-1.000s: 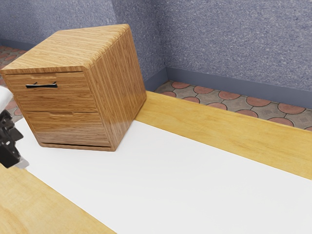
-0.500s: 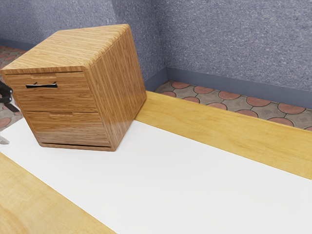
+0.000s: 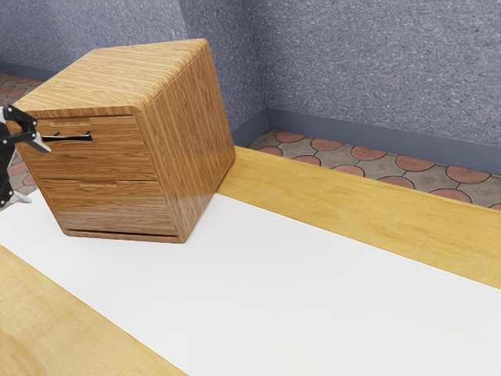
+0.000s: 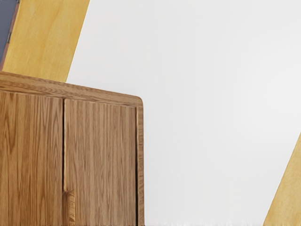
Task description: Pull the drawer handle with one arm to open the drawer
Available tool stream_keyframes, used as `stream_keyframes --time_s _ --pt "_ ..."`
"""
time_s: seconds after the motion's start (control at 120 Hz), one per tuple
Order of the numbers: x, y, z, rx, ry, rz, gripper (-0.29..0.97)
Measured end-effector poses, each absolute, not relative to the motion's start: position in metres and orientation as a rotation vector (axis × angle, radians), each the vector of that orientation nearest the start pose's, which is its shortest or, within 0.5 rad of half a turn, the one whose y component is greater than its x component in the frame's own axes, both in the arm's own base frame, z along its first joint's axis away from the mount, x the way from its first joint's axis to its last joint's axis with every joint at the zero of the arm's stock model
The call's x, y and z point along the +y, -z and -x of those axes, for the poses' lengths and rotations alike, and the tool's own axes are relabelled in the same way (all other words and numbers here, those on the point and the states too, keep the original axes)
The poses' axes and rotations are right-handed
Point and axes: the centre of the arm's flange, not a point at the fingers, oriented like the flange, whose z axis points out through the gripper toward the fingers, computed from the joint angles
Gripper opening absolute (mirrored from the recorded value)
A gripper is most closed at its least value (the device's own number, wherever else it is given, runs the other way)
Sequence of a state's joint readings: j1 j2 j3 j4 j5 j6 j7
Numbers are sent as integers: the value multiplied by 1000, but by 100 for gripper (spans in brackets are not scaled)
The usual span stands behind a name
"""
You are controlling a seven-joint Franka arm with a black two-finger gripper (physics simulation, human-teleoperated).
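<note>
Reaching for the handle: pincer spread, nothing gripped.
It hangs just beside the handle's end on the wooden cabinet's top drawer, which looks shut; next it likely must straddle the bar, pinch, then pull straight outward.

Open room runs across the desk: its white middle and both wooden strips lie free toward the exterior view's right. The one obstacle is the cabinet, at the desk's far end toward the exterior view's left, with the wall rising close behind it. In front of the drawer fronts the white surface is free down to the near strip. The gripper occupies the space at the end of the handle toward the exterior view's left, jaws apparently apart. In the wrist view the cabinet front is flat, with bare desk beside it.
</note>
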State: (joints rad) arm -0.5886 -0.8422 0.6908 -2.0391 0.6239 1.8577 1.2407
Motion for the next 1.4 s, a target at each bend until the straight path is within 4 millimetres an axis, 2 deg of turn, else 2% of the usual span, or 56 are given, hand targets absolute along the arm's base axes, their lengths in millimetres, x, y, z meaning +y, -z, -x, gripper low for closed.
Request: stream_keyframes --time_s 0.358,0.525,0.658,0.9,1.158,1.308,1.4 --pt "227 -686 -358 1552 431 2206 68" --pt "250 -683 -372 1533 435 2227 68" --pt "269 -675 -392 1532 451 2247 68" --pt "277 -673 -410 1520 443 2253 68" --pt "290 -675 -413 1482 432 2261 68" --pt "306 -668 -427 1467 434 2281 68" --pt "309 -669 -435 1462 436 2283 68"
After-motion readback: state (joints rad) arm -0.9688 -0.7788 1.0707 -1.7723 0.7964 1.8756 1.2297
